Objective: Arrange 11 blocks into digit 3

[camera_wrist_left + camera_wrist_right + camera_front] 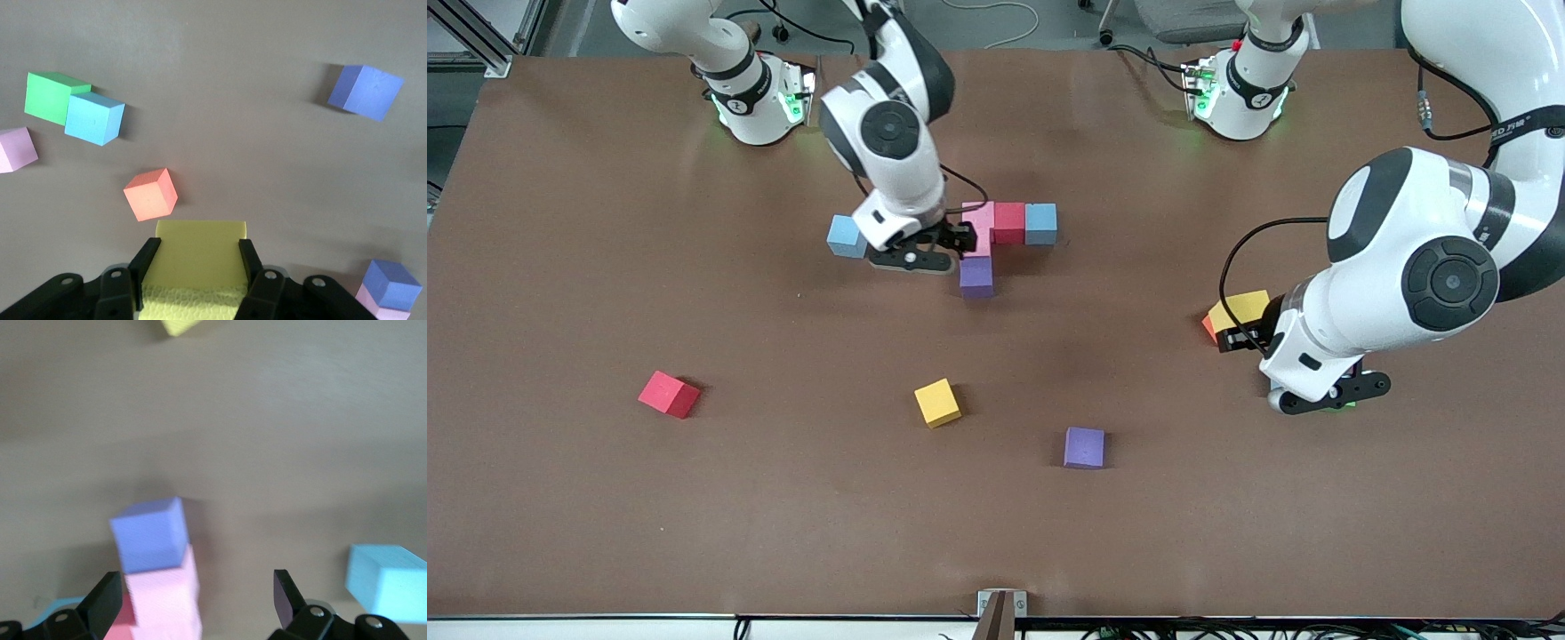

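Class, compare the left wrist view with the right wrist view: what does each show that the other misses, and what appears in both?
Only the left wrist view shows the left gripper shut on a yellow block, with an orange block, a green block and a light blue block lying on the table.

Only the right wrist view shows the open right gripper over a purple block set against a pink block.

Both show the brown table.
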Controlling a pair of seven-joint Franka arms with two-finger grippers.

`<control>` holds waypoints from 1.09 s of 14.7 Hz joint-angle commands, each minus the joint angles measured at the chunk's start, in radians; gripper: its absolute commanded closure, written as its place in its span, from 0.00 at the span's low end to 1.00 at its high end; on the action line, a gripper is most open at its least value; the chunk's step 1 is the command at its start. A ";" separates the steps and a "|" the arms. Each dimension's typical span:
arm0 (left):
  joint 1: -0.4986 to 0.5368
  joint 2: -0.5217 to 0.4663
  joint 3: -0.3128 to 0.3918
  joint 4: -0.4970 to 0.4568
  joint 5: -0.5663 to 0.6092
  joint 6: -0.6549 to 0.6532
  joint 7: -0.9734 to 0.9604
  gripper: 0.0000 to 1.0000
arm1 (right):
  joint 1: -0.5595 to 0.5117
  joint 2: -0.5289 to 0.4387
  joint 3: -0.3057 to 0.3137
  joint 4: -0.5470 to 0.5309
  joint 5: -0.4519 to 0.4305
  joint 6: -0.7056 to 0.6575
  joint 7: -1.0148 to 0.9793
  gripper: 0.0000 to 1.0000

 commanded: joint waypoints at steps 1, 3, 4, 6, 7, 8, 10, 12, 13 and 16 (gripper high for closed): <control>-0.010 -0.035 -0.013 -0.006 -0.010 -0.047 -0.014 0.86 | -0.031 -0.174 -0.029 -0.188 -0.009 0.014 0.014 0.00; -0.014 -0.033 -0.016 -0.009 -0.006 -0.068 -0.031 0.89 | -0.046 -0.220 -0.029 -0.257 -0.035 0.014 0.014 0.00; -0.016 -0.029 -0.020 -0.009 -0.008 -0.069 -0.037 0.91 | -0.050 -0.234 -0.029 -0.299 -0.040 0.023 0.018 0.00; -0.027 -0.018 -0.021 -0.011 -0.011 -0.069 -0.054 0.91 | -0.082 -0.295 -0.028 -0.415 -0.040 0.098 0.021 0.00; -0.045 -0.009 -0.021 -0.012 -0.003 -0.058 -0.073 0.91 | -0.088 -0.318 -0.028 -0.470 -0.040 0.133 0.021 0.00; -0.051 0.010 -0.021 -0.014 -0.011 -0.026 -0.103 0.91 | -0.088 -0.326 -0.028 -0.517 -0.040 0.175 0.021 0.00; -0.073 0.027 -0.026 -0.034 -0.017 0.019 -0.213 0.91 | -0.085 -0.326 -0.025 -0.593 -0.041 0.282 0.020 0.00; -0.144 0.030 -0.033 -0.054 -0.019 0.051 -0.338 0.90 | -0.080 -0.323 -0.023 -0.641 -0.047 0.348 0.015 0.00; -0.163 0.034 -0.032 -0.054 -0.017 0.065 -0.405 0.90 | -0.080 -0.322 -0.023 -0.655 -0.052 0.370 0.014 0.00; -0.178 0.050 -0.038 -0.084 -0.019 0.115 -0.546 0.89 | -0.086 -0.312 -0.023 -0.706 -0.084 0.459 0.012 0.00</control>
